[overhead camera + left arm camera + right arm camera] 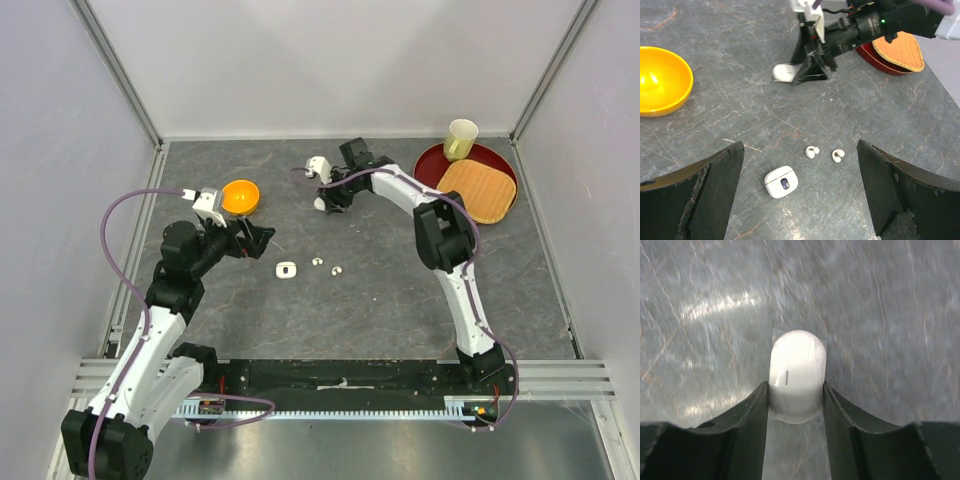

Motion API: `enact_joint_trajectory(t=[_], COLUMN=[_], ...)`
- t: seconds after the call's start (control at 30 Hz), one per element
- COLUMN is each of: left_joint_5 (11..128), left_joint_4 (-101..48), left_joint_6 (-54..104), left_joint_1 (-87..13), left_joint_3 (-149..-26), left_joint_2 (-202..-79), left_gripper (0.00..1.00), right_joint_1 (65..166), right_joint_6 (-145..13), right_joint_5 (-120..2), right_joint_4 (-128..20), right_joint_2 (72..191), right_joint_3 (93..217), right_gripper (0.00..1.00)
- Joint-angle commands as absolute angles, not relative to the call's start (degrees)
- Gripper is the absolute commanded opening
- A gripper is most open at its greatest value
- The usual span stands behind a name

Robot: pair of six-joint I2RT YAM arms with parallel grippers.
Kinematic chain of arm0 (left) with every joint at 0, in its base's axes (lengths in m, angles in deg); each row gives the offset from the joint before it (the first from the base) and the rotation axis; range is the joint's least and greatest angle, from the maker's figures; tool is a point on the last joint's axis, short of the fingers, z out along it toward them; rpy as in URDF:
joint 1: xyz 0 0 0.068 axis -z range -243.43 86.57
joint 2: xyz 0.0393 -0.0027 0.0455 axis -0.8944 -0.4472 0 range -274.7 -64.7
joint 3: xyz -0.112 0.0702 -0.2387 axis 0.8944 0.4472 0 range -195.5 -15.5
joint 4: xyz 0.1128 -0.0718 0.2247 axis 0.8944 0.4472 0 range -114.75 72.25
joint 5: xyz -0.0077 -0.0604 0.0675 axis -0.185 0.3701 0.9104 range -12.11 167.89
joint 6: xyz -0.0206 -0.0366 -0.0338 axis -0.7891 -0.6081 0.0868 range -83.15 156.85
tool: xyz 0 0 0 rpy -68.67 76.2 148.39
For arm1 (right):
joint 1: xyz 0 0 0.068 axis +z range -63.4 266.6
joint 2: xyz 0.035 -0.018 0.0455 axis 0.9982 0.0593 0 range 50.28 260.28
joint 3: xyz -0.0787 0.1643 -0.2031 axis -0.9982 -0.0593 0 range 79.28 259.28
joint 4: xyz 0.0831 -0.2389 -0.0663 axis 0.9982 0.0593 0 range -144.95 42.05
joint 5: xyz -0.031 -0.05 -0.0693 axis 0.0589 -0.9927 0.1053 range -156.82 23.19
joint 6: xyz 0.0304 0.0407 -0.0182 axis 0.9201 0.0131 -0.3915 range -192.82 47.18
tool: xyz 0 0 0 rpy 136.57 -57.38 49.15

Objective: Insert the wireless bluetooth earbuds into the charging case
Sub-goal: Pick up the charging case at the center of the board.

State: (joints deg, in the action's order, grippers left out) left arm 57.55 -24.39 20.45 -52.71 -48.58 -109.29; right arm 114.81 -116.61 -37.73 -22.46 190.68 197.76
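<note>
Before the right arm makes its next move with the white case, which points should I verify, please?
1. Grip: right end effector pressed on both sides of white charging case: ok.
2. Lid of this case open: not ok, looks shut.
3. Case lifted off table: cannot tell.
4. Free arm: left end effector open: ok.
5. Two earbuds lying free below it: ok.

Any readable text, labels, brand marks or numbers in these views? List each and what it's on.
No legible text in any view.
Far white case: one short dark line on its shell, a mark and not a letter.
Near white case: a dark patch on top, too small to read.
</note>
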Motion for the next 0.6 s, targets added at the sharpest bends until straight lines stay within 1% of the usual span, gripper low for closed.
enact_joint_trajectory(t=[0.0,0.2,0.37,0.57], left_joint_5=[58.6,58.6,58.8,61.6], left_joint_4=[-25.1,-25.3,-25.3,-26.1], left_joint_6=[22.3,22.0,20.8,18.1], left_joint_1=[-52.8,-52.7,-52.8,-52.7], left_joint_3=[-49.5,-49.6,-50.0,-49.6], left_joint_2=[-108.1,-108.7,-109.0,-108.3], left_gripper=[1.0,1.0,1.0,1.0], right_joint_1=[109.6,106.7,104.4,104.0], right_joint_6=[-107.2,-100.0,-95.4,-93.7], right_joint_5=[-33.7,-35.7,-38.9,-40.0], right_joint_4=[-25.7,-29.5,-31.4,-37.1], right_joint_2=[181.6,174.2,168.9,156.7], right_joint_3=[189.9,177.7,171.1,156.5], right_gripper=[0.0,0.0,0.0,0.0])
